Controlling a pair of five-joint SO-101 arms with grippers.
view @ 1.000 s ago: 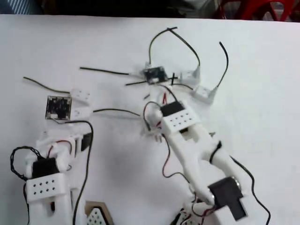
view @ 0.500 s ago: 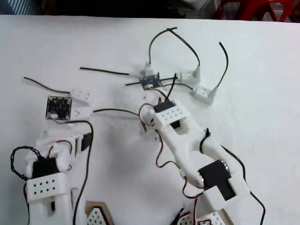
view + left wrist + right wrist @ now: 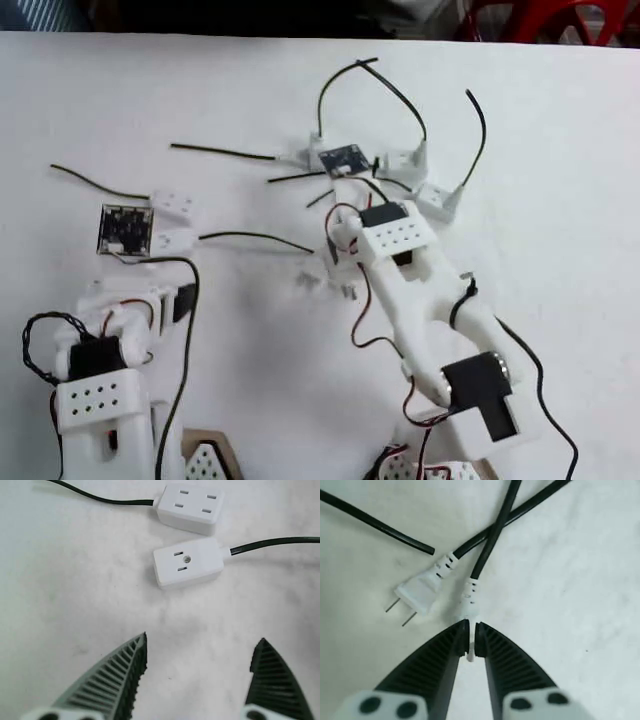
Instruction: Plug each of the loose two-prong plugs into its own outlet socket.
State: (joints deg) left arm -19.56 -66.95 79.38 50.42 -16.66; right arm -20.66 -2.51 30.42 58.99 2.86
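The counter (image 3: 560, 120) is strewn with cords (image 3: 220, 151). The left hand (image 3: 201, 639) hangs wide open and empty over an outlet (image 3: 187, 567), likely ready to steady it. The right hand (image 3: 469, 630) is clamped on a plug (image 3: 468, 607), probably for carrying; a second plug (image 3: 420, 592) lies loose just beside.

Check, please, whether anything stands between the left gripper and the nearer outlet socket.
Nothing visible does: bare table separates the open left gripper from the nearer outlet socket; a second socket lies beyond it.
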